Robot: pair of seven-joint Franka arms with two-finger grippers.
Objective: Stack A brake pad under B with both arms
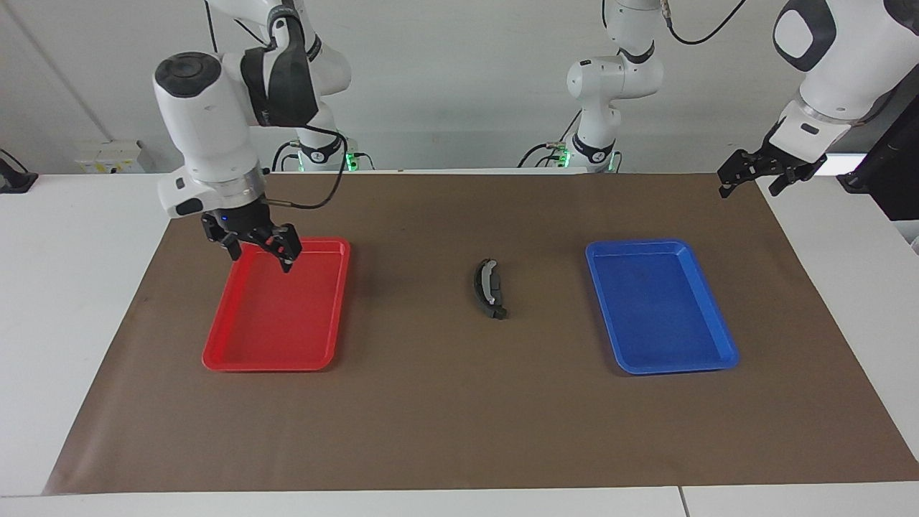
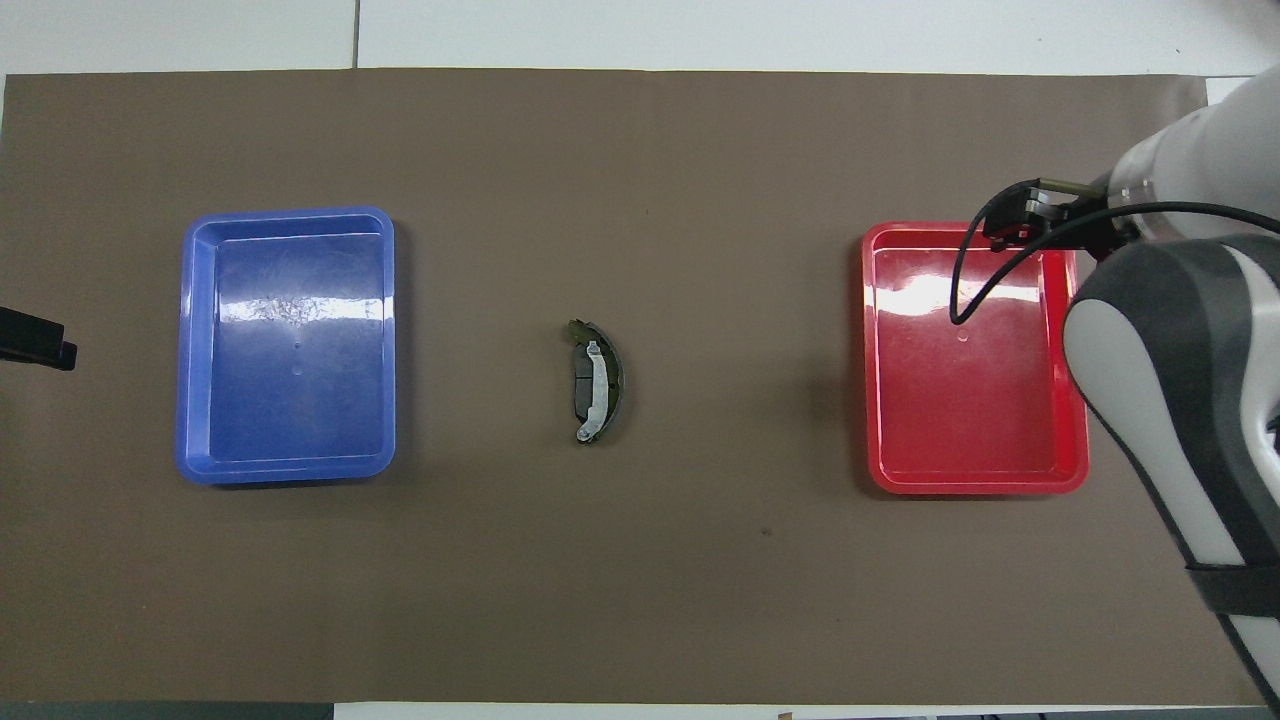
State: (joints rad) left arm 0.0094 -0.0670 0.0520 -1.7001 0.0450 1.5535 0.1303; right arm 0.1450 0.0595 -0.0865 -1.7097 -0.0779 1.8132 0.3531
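Right now I see both pads stacked at the middle of the tabletop (image 1: 445, 431), on the brown mat (image 1: 431, 402) between the two trays. B (image 1: 479, 286), the long thin crescent with the silvery glints, lies on top of the A brake pad (image 1: 495, 310), and the short dark grey pad shows mainly at the end of the stack farther from the robots. In the overhead view the silvery strip of B (image 2: 596, 378) runs along the stack and the darker body of the A brake pad (image 2: 579, 380) shows beside it. Neither pad is touched by anything.

My right gripper (image 1: 257, 246) hangs in the air over the end of the red tray (image 1: 215, 355) that lies farthest from the right arm's base, well apart from the stack. Its fingers (image 1: 286, 260) are spread apart and hold nothing. From overhead the arm's wrist and cable show over that tray (image 2: 1070, 480); the dark gripper itself shows there too.

My left gripper (image 1: 759, 172) waits raised over the mat's side edge at the left arm's end, about halfway along it, and the blue tray (image 1: 725, 355) lies between it and the stack. Its fingers stand apart with nothing between them. In the overhead view just its dark tip (image 2: 35, 340) shows at the frame's edge, beside the blue tray (image 2: 290, 470).
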